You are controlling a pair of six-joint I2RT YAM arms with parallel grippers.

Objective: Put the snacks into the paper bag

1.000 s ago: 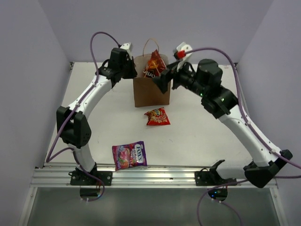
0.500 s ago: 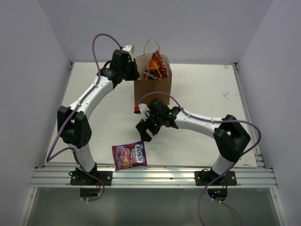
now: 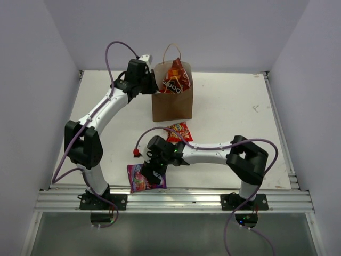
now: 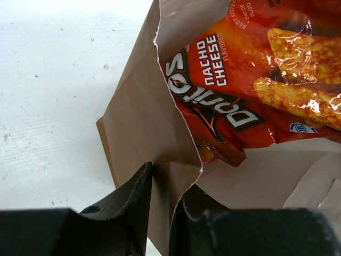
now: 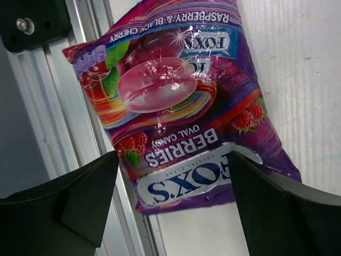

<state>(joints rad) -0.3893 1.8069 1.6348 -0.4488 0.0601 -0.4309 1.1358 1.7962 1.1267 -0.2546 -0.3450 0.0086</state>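
The brown paper bag [image 3: 171,106] stands upright at the back centre. The large orange-red Doritos bag [image 3: 176,76] sticks out of its top and fills its mouth in the left wrist view [image 4: 240,80]. My left gripper [image 3: 151,81] is shut on the paper bag's left rim [image 4: 160,160], one finger on each side of the paper. The purple-pink packet [image 3: 145,178] lies flat at the table's near edge. My right gripper [image 3: 155,172] hovers open over it, and its fingers straddle the packet's end [image 5: 186,176]. A small red-orange packet [image 3: 178,131] lies in front of the bag. The red candy packet is in view.
An aluminium rail [image 3: 176,200] runs along the near edge, and the purple-pink packet overhangs it [image 5: 85,106]. The bag's loop handle [image 3: 171,49] rises above the Doritos bag. Purple walls close in the back and both sides.
My right arm has swung from the bag's mouth down and left to the purple-pink packet. The Doritos bag stays in the paper bag. My left gripper has kept its hold.
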